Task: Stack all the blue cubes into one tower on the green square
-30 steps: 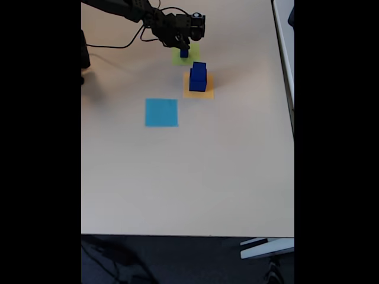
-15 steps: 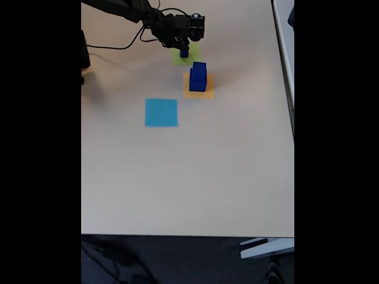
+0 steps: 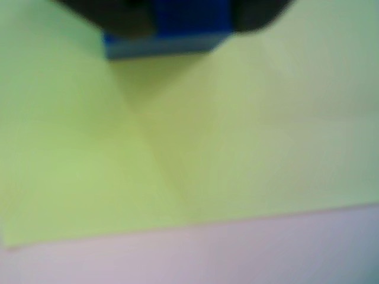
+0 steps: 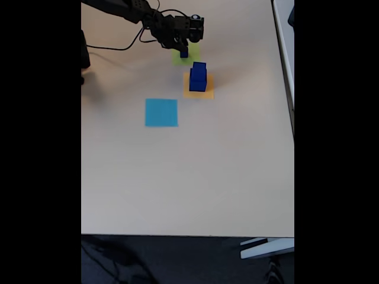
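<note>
Hand (image 4: 183,48) at about the same height as before, pinching small blue cube (image 4: 184,53) over green square (image 4: 177,57) (open table (image 4: 189,177) beyond).

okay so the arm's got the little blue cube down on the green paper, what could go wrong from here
1. Order: the small cube sits on the green square, while the medium cube on the large cube stands on the orange square. Bigger cubes stacked on the small one would probably topple.
2. The gripper is tight around the small cube; opening or lifting off may nudge it.
3. That two-cube stack stands close by; a swing could knock it.
</note>
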Motion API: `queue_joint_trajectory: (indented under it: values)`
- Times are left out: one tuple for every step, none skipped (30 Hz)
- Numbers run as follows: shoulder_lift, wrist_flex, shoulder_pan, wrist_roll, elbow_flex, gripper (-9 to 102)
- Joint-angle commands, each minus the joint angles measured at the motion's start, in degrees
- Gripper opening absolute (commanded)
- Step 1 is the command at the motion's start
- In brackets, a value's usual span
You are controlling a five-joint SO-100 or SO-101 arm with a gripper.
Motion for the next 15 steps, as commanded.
queue_joint_trajectory:
  values:
    - [0.6,-1.1,0.4,-0.9,-0.4,4]
    - [0.6,-1.1,0.5,-1.0,-0.4,4]
    - [0.6,-1.1,0.5,-1.1,-0.4,4]
    - [0.6,-1.1,0.5,-1.1,-0.4,4]
    - [0.6,-1.1,0.6,-1.2,-0.4,5]
    - [0.7,-1.1,0.6,-1.2,-0.4,5]
    - [0.7,-1.1,0.6,-1.3,-0.4,5]
    - [0.7,-1.1,0.6,-1.4,-0.4,6]
    - [0.7,-1.1,0.6,-1.4,-0.4,6]
    - [0.8,-1.1,0.6,-1.4,-0.4,6]
    - [0.8,-1.1,0.6,-1.5,-0.4,7]
    - [0.8,-1.1,0.6,-1.5,-0.4,8]
    - [0.8,-1.1,0.6,-1.6,-0.4,8]
    - [0.9,-1.1,0.6,-1.6,-0.4,8]
    - [0.9,-1.1,0.6,-1.7,-0.4,8]
